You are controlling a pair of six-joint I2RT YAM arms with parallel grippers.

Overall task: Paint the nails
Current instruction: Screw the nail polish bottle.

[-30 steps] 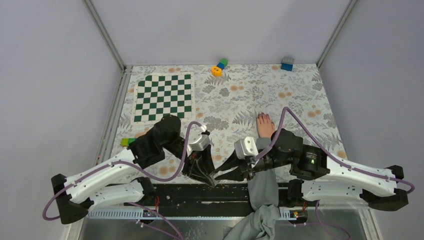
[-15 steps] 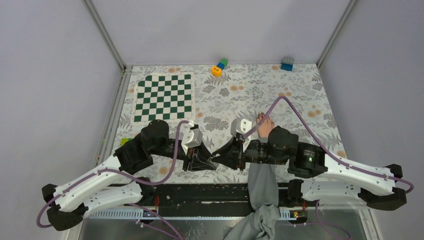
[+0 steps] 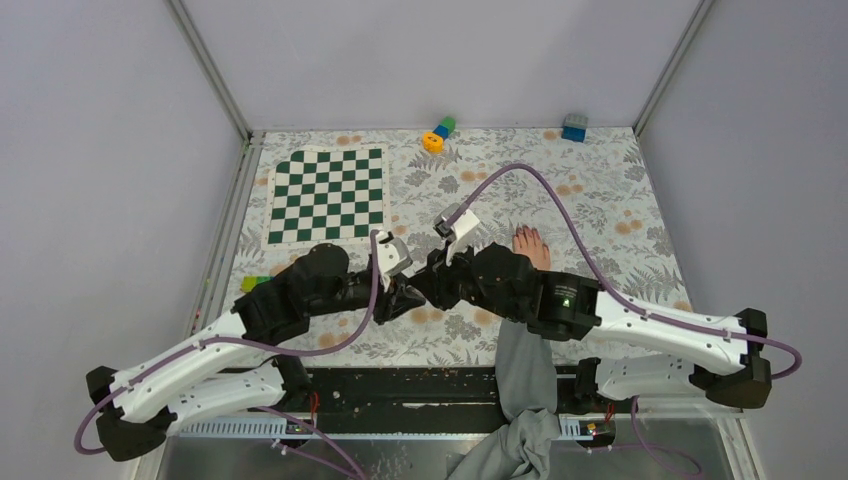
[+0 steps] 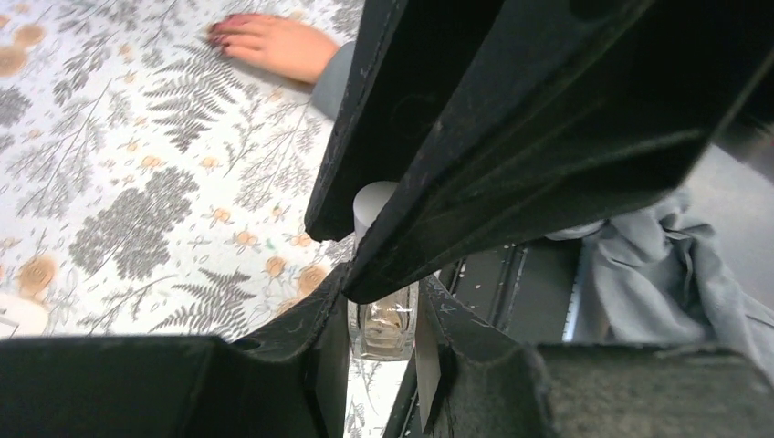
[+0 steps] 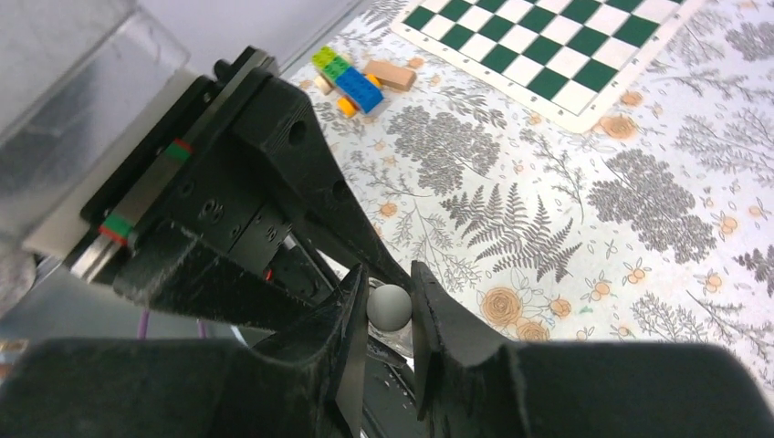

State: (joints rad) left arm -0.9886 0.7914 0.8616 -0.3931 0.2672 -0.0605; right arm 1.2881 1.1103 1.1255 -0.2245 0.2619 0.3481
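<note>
Left claw: clamps bottle.
Right claw: pinches its cap, we think.
Room: far desk open.
Since: both left near edge.

- Showing a fern-and-flower print across the table.
- Carrying a green-and-white chessboard mat, lying flat at ten o'clock.
- Bearing a yellow, blue and green toy at twelve o'clock.
- Bearing a blue block at one o'clock.
- Bearing coloured bricks at nine o'clock.
- Supporting a bare hand, resting palm down toward three o'clock.

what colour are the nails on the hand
The nails are dark red, which shows best in the left wrist view.
</note>
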